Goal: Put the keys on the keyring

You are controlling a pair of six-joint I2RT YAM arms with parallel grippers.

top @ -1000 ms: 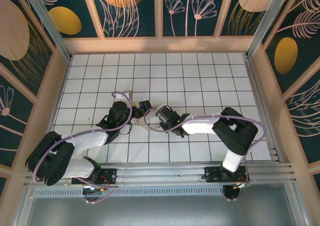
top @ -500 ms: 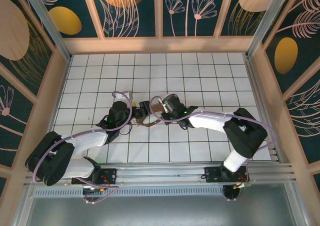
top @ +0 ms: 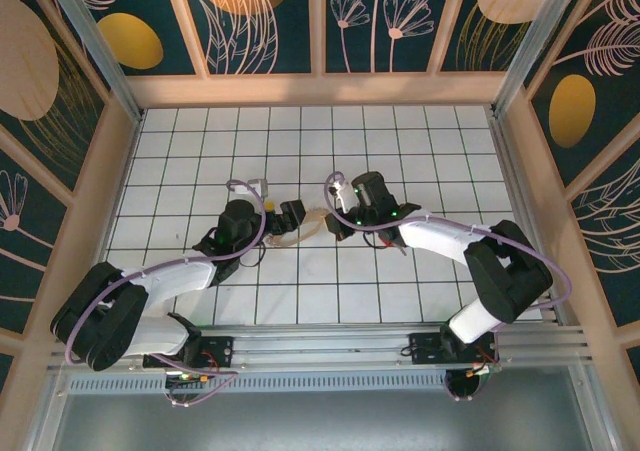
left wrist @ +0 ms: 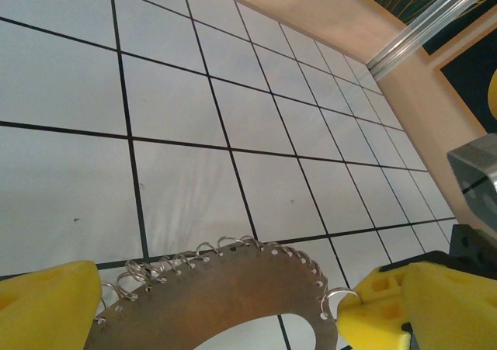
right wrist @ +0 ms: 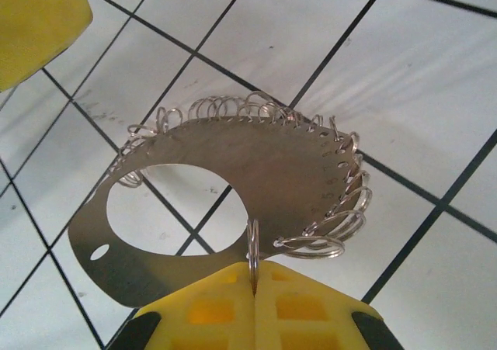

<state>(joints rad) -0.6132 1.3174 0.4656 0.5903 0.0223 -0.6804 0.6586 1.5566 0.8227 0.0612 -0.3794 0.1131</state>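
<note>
On our right gripper (right wrist: 254, 276) the jaws pinch one thin ring of the keyring (right wrist: 256, 171), at 6 o'clock in the wrist view. On our left gripper (left wrist: 233, 311) the jaws stand wide, flanking it, the white-tiled worktop (right wrist: 411, 63) beyond. We see a dull metal plate with an oval hole, wire rings fringing its curved edge.
</note>
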